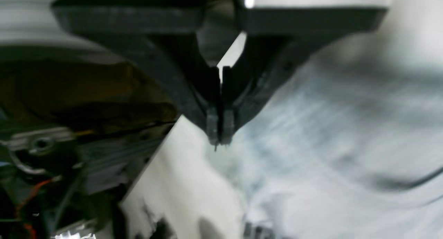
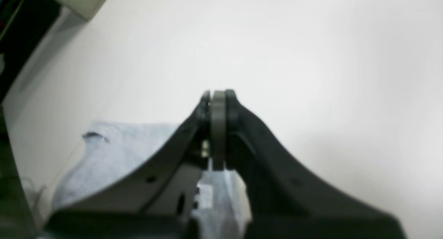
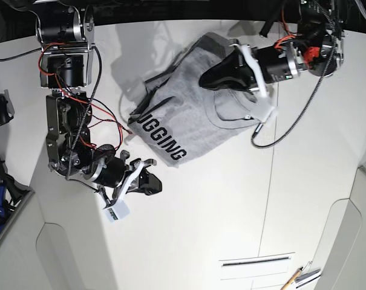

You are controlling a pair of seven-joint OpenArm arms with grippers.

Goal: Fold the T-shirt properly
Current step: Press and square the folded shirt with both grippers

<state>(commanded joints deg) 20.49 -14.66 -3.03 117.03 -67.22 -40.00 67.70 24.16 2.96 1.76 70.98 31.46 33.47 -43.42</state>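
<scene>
"So, nearest item first, going by the base view's left, right, near and far?"

"Right gripper (image 3: 158,187). Narrow: fingertips together, nothing seen between them. It sits just off the near-left end of the T-shirt (image 3: 198,109), apart from the cloth."

"Bearing of the cloth from that pincer?"

"Far, and slightly right. Closest part is the black lettering (image 3: 162,138), slanting from far left to near right along the end edge."

"Long axis?"

"Roughly near-left to far-right, crossing the lettering. Outline uneven; bunched at the far side."

"And the left gripper (image 3: 204,82)?"

"Farther out, over the far half of the cloth. Also closed up, no fabric seen in it. Contact below: cannot tell."

"Which arm for the lettered end?"

"Right, judged nearer. It would need to open, then travel far to meet the edge; the left is better placed for the far part. Folding looks incomplete. Risk: a pinch on the upper layer alone would skew the fold."
</scene>
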